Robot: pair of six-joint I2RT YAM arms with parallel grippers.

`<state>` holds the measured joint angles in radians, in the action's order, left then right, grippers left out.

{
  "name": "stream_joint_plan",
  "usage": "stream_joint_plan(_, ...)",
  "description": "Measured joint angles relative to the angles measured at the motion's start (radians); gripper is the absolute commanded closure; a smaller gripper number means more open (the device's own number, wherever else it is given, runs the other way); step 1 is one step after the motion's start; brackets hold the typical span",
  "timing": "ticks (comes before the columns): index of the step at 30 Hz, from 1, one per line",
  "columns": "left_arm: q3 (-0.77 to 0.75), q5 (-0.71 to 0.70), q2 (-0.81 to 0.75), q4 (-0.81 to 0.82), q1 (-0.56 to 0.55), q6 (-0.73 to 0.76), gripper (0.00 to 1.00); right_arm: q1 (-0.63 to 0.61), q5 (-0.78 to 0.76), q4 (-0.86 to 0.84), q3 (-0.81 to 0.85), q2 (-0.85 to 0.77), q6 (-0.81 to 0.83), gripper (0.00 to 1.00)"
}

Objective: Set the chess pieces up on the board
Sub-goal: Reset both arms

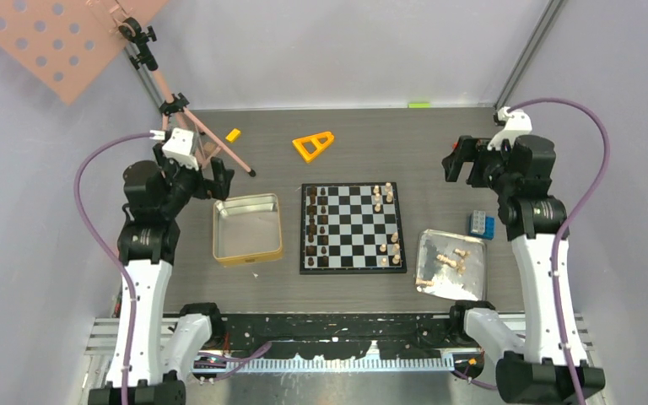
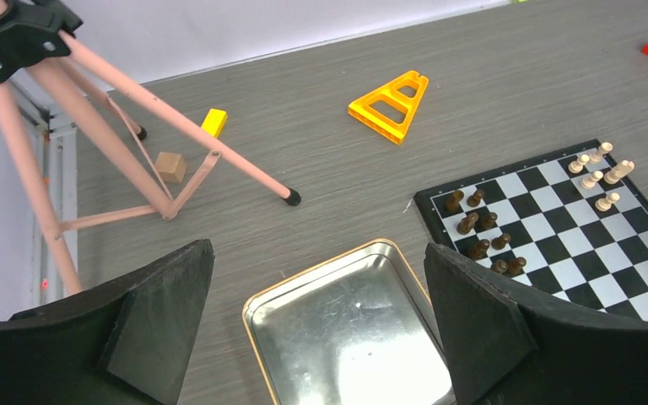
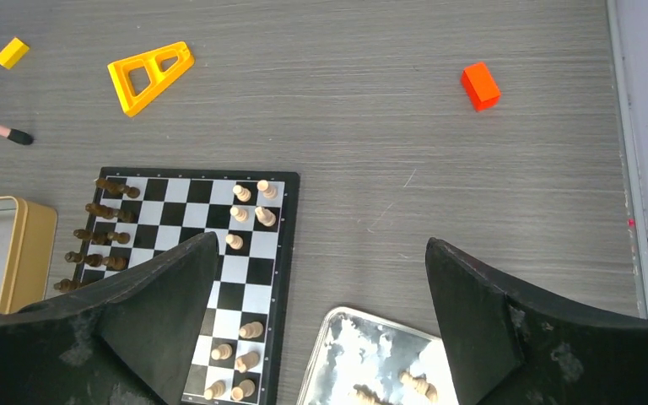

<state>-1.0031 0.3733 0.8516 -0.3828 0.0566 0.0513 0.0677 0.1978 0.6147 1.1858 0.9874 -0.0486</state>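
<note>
Caught the left end effector (image 2: 316, 246) spread wide and holding nothing, hovering by the far-left corner of the gold tin (image 1: 249, 258) on the desk's (image 1: 363, 126) left side. Found the board (image 1: 353, 271) mid-desk, just right of the tin, with dark chess pieces (image 1: 316, 224) crowded into its left 2 columns and pale chess pieces (image 1: 381, 196) in 2 small clusters along its right side. Noted loose chess pieces (image 1: 451, 260) lying in the silver tray (image 1: 429, 240) just right of the board, with a blue brick (image 1: 479, 224) at the tray's far corner. Saw the right end effector (image 3: 321, 239) also released and empty, raised beyond the board's far-right corner, apart from the tray. Judged the setup unfinished, with the tray's pieces not yet placed. Reckoned 3 likely troubles: could have toppled standing neighbours by reaching broad fingers into such tight ranks; could have lost a tiny lying piece, rolling out of a poor pinch; could have nudged the thin board askew with a low pass.
</note>
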Motion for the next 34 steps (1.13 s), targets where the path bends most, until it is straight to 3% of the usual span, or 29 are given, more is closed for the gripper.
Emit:
stream_joint_plan(4, 0.046, -0.035, -0.107, -0.019, 0.000, -0.022, 0.00, 0.000, -0.006, -0.016, -0.086, -0.119, -0.023, 0.00)
stream_joint_plan(10, 0.057, -0.051, -0.146, -0.054, 0.000, -0.026, 0.00, 0.000, 0.007, -0.029, -0.239, -0.232, -0.033, 0.00)
stream_joint_plan(34, 0.193, -0.101, -0.128, -0.048, 0.000, 0.005, 0.00, 0.032, 0.053, -0.047, -0.303, -0.218, 0.007, 0.00)
